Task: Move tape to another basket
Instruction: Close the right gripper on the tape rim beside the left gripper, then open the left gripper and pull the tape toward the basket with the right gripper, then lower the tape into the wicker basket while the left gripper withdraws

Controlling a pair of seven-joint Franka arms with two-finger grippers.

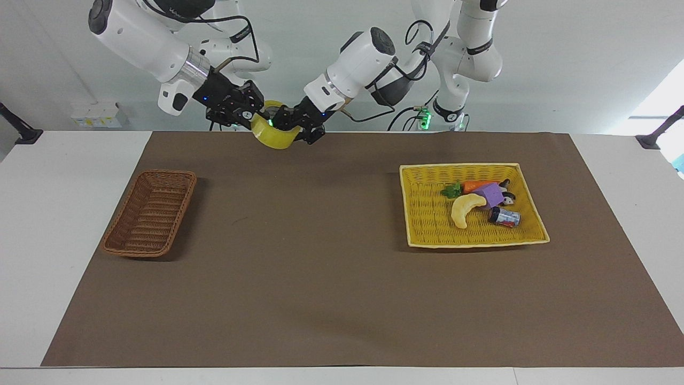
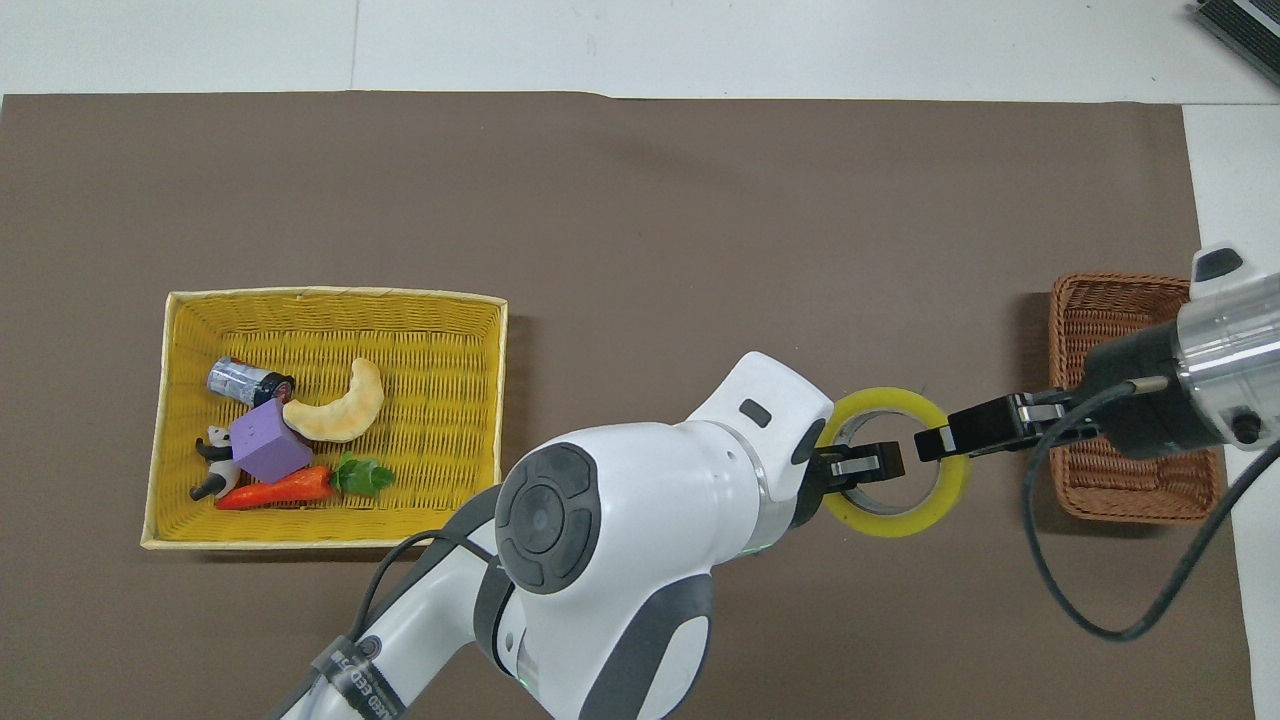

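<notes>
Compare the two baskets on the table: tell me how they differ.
The brown basket is narrow, dark and holds nothing; the yellow basket is wider, flatter, bright, and holds toys. The brown one sits toward the right arm's end, the yellow toward the left arm's. Both are woven and rectangular.

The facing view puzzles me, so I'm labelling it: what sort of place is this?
Probably a robot lab workbench: two white arms, the left tool and right tool both at a raised tape, over a brown mat with a brown basket and yellow basket.

text: none legible | arm (image 2: 560, 560) lettering: too small to read
</notes>
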